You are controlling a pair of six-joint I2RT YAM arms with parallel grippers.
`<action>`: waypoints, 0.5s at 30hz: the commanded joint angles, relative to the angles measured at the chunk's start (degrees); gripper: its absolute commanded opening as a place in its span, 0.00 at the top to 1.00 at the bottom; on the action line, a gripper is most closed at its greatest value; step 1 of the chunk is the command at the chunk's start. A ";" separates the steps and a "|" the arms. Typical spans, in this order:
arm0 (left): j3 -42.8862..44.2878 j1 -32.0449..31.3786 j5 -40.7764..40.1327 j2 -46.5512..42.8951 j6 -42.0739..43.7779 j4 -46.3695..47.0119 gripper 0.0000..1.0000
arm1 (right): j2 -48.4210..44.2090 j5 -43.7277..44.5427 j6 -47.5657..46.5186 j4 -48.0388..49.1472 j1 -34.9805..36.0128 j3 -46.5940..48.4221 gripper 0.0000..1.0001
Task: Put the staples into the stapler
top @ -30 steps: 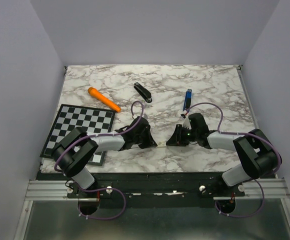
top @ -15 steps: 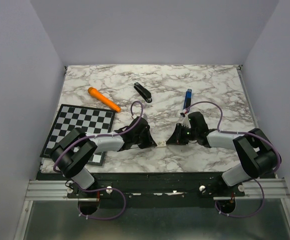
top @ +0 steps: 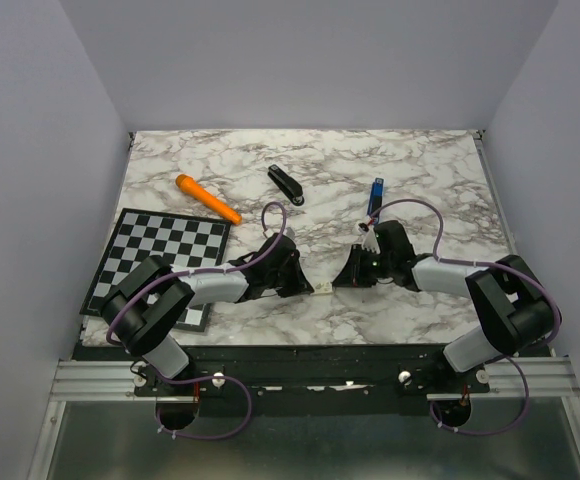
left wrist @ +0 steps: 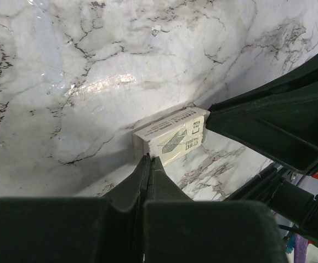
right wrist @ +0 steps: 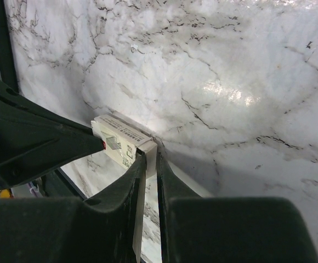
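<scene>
Your left gripper [left wrist: 149,160] is clenched on nothing, its tips right at one end of the small cardboard box [left wrist: 172,137], which lies near the middle of the table's [top: 420,160] near edge. Your right gripper [right wrist: 149,153] meets the box's other end, jaws almost together — you cannot tell whether they pinch it. The staples show in no view. The black stapler [top: 285,185] lies well apart — toward the far edge.
</scene>
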 commanded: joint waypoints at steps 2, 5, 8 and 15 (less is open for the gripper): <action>0.11 0.08 0.63 -1.07 0.75 0.12 1.00 | 0.50 4.03 -2.16 -5.17 1.27 2.55 0.80; 0.28 0.16 0.72 -0.98 0.83 0.20 1.00 | 0.58 4.99 -2.42 -6.49 1.88 3.17 0.81; 0.46 0.16 0.81 -0.98 0.83 0.12 1.00 | 0.67 5.87 -2.69 -7.72 2.59 3.78 0.80; 0.46 0.08 0.72 -0.80 0.83 0.20 1.00 | 1.02 10.00 -3.47 -13.52 4.08 6.33 0.81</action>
